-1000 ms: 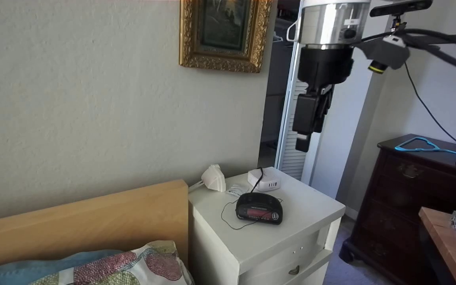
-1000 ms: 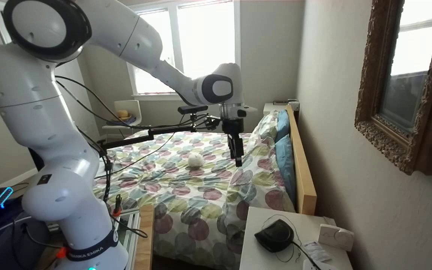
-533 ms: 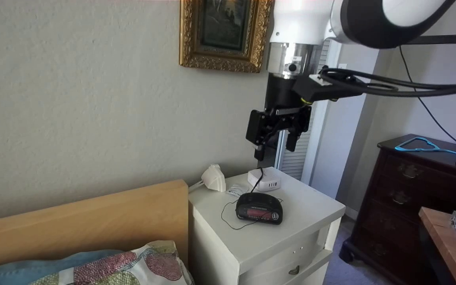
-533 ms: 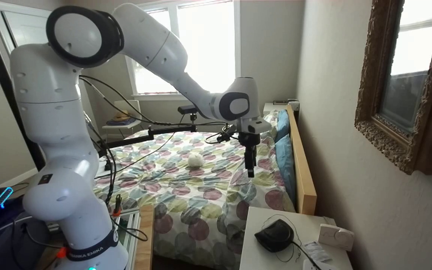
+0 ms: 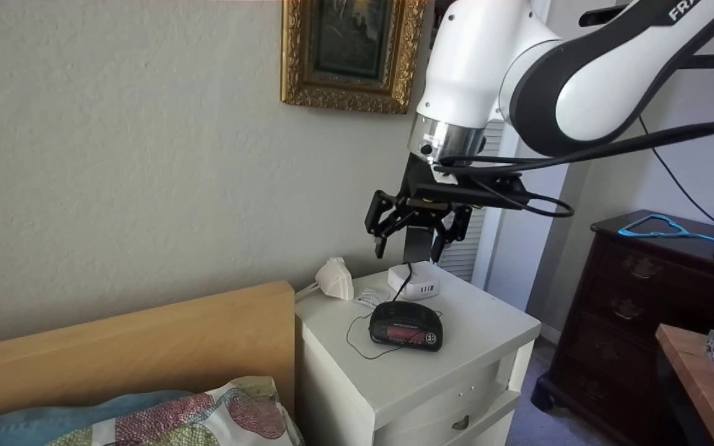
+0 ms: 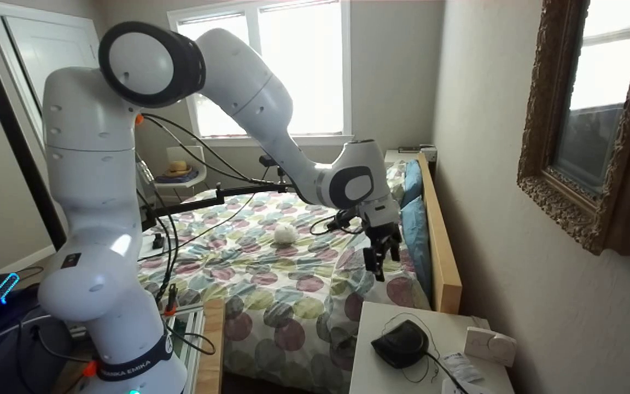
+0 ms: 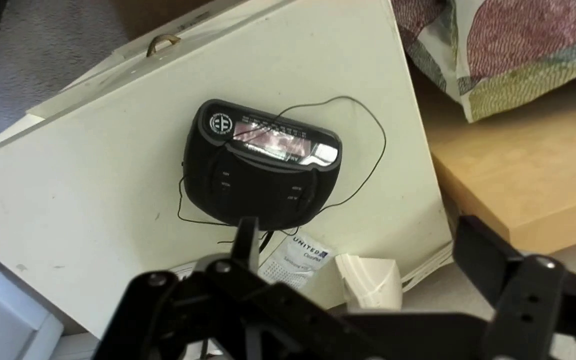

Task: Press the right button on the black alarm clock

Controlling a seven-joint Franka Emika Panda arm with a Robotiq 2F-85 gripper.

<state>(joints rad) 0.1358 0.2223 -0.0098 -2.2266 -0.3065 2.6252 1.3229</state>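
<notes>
The black alarm clock (image 5: pixel 405 327) sits upright on the white nightstand (image 5: pixel 481 337). It also shows in an exterior view (image 6: pixel 401 345) from behind. In the wrist view the clock (image 7: pixel 263 167) appears upside down, with its red display, round logo and small top labels visible. My gripper (image 5: pixel 408 253) is open and empty, tilted, above and behind the clock, not touching it. It also shows in an exterior view (image 6: pixel 383 265). In the wrist view the gripper (image 7: pixel 358 227) has its fingers wide apart; the left one overlaps the clock's rear edge in the picture.
A white box (image 5: pixel 416 282), a small packet (image 7: pixel 298 257) and a white mask (image 7: pixel 372 280) lie behind the clock. A thin wire (image 7: pixel 383 135) loops around it, and a black cord leaves its back. The wooden headboard (image 5: pixel 208 328) and wall stand close by.
The arm has come down and moved toward the nightstand. The gripper has turned, so both spread fingers now show, and it is now tilted. The clock has not moved.
</notes>
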